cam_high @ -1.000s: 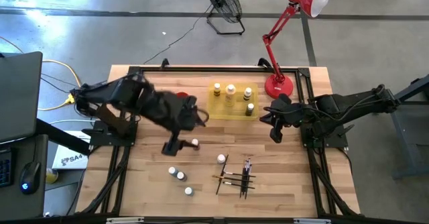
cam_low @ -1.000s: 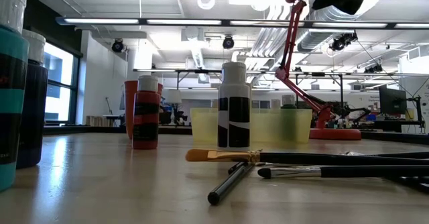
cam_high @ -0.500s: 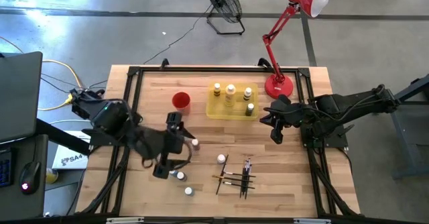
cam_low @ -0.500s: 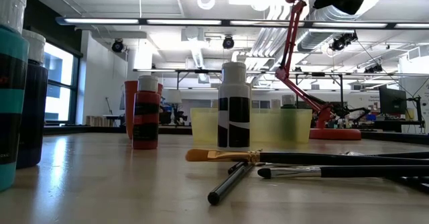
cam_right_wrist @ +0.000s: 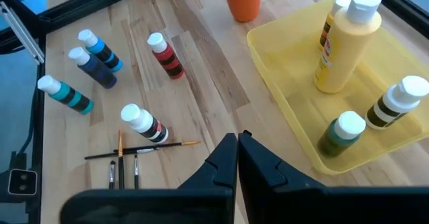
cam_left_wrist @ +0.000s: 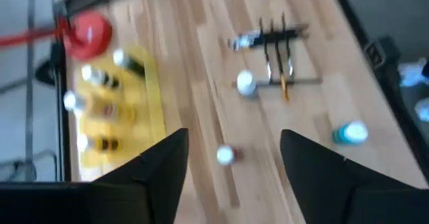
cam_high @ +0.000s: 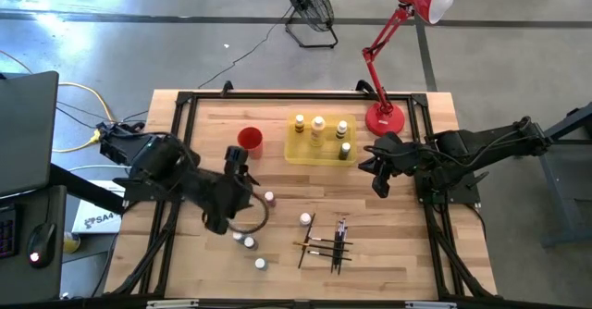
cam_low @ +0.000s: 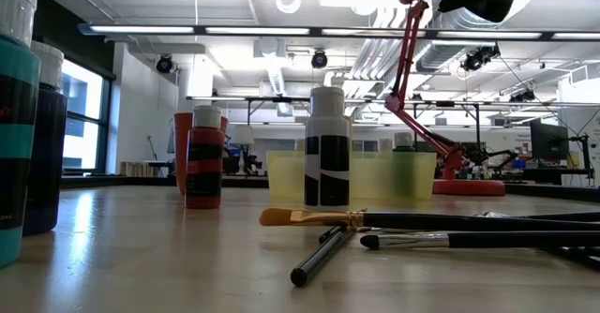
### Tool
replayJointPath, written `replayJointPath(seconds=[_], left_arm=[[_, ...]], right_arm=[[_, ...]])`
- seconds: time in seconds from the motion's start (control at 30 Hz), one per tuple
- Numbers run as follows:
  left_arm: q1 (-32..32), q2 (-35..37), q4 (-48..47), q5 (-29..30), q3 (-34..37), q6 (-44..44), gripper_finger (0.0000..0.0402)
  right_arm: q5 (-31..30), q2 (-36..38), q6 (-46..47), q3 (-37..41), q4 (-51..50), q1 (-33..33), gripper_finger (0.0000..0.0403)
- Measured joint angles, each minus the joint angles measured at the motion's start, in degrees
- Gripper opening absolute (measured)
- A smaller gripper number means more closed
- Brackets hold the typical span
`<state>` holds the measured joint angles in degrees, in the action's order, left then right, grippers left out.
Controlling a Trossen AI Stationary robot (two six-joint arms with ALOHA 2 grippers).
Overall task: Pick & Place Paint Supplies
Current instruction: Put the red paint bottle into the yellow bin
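Loose paint bottles stand on their bases on the wooden table: a red one (cam_high: 269, 198), a black-and-white one (cam_high: 305, 219) and three near the front (cam_high: 249, 244). Thin dark paintbrushes (cam_high: 328, 244) lie flat beside them. Several more bottles (cam_high: 319, 124) stand in the yellow tray (cam_high: 294, 156). My left gripper (cam_high: 245, 189) hangs open above the table, left of the red bottle (cam_left_wrist: 224, 155), with nothing between its fingers. My right gripper (cam_high: 381, 184) hovers shut near the tray's right end (cam_right_wrist: 278, 96).
A red cup (cam_high: 250, 140) stands left of the tray. A red desk lamp's base (cam_high: 384, 119) sits at the far right corner. A black frame rims the table. Bare wood lies between the tray and the loose bottles.
My left arm has swung from beside the red cup toward the table's near edge and sunk a little, its wrist turning. It now sits left of the red bottle. The bottles, the brushes and my right arm have kept still.
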<state>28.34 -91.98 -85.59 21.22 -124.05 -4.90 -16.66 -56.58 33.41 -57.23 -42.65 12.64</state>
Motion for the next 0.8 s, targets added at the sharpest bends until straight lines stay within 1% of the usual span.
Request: replayJointPath(seconds=[0.07, 0.2, 0.27, 0.37, 0.43, 0.53, 0.67, 0.8], left_arm=[[-0.44, 0.00, -1.99, -0.56, 0.45, -0.74, 0.0212], [-1.32, 0.04, -1.45, -1.70, 4.80, -1.16, 0.0198], [-1.33, 0.66, 0.15, -1.67, 7.92, -1.16, 0.0194], [-1.34, 4.27, 4.44, 0.64, 14.35, -0.69, 0.0181], [-1.34, 8.34, 7.61, 0.63, 19.27, -1.05, 0.0168], [-1.34, 16.25, 13.19, 1.16, 27.63, -2.74, 0.0145], [-1.34, 28.50, 24.89, 0.84, 39.82, -5.87, 0.0117], [-1.32, 40.45, 35.84, 0.34, 53.13, -5.90, 0.0101]], right_arm=[[0.11, 0.00, 0.73, 0.00, 0.00, 0.00, 0.0005], [0.13, 0.00, 3.02, 0.00, 0.02, 0.00, 0.0005], [0.13, 0.00, 3.19, 0.00, 0.04, 0.00, 0.0005], [-0.18, 0.00, 4.50, 0.00, 0.03, 0.00, 0.0005], [-0.29, 0.00, 4.50, 0.00, 0.04, 0.00, 0.0005], [-0.29, 0.00, 4.52, 0.00, 0.04, 0.00, 0.0005], [-0.31, 0.00, 4.52, 0.00, 0.04, 0.00, 0.0005], [-0.31, 0.00, 4.57, 0.00, 0.04, 0.00, 0.0005]])
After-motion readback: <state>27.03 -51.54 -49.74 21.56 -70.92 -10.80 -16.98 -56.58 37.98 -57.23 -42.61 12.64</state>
